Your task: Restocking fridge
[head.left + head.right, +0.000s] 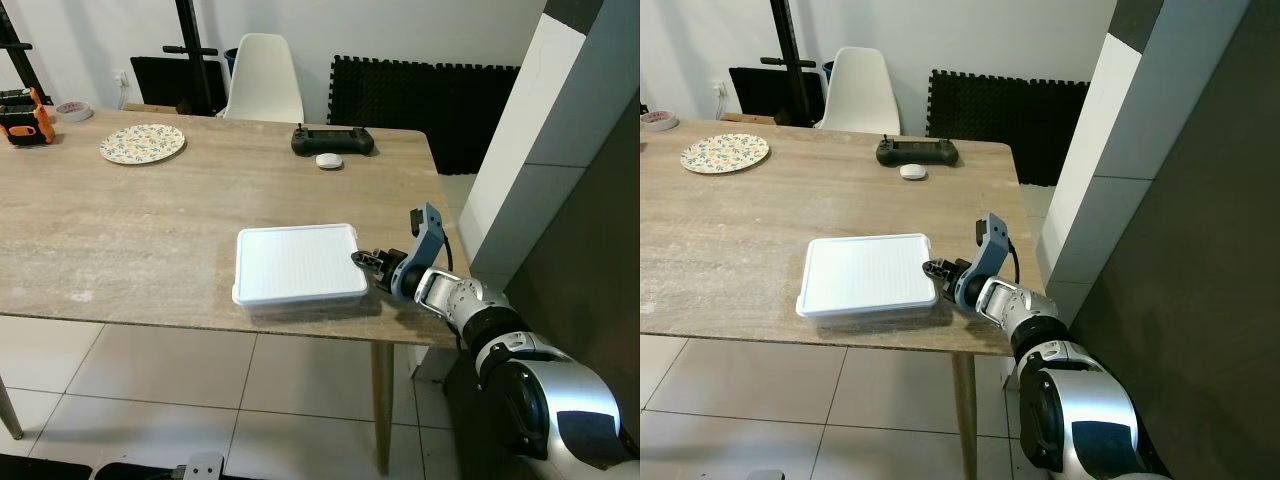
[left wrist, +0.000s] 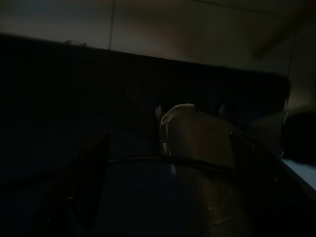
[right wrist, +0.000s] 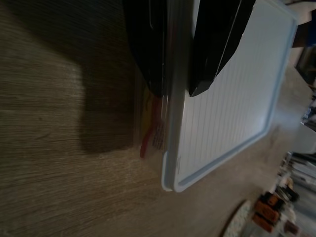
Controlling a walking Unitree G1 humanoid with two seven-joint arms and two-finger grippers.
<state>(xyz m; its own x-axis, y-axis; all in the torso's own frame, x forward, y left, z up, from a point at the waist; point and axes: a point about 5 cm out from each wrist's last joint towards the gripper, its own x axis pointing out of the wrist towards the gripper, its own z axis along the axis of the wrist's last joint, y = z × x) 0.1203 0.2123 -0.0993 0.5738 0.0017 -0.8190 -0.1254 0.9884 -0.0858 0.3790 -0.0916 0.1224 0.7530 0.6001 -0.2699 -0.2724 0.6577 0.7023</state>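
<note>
A flat clear food container with a white ribbed lid (image 1: 297,263) lies near the front right edge of the wooden table (image 1: 150,220). My right gripper (image 1: 362,259) reaches in from the right and is shut on the container's right rim. In the right wrist view one black finger (image 3: 148,39) lies under the rim and the other finger (image 3: 219,39) on top of the lid (image 3: 232,108), with red and yellow contents showing through the clear wall. The left wrist view is very dark; the left arm is moving.
A black controller (image 1: 332,141) and a small white object (image 1: 329,160) lie at the table's far right. A patterned plate (image 1: 142,143) sits far left, with an orange and black tool (image 1: 25,118) beyond it. A white chair (image 1: 263,80) stands behind. A tall grey panel (image 1: 590,200) rises on the right.
</note>
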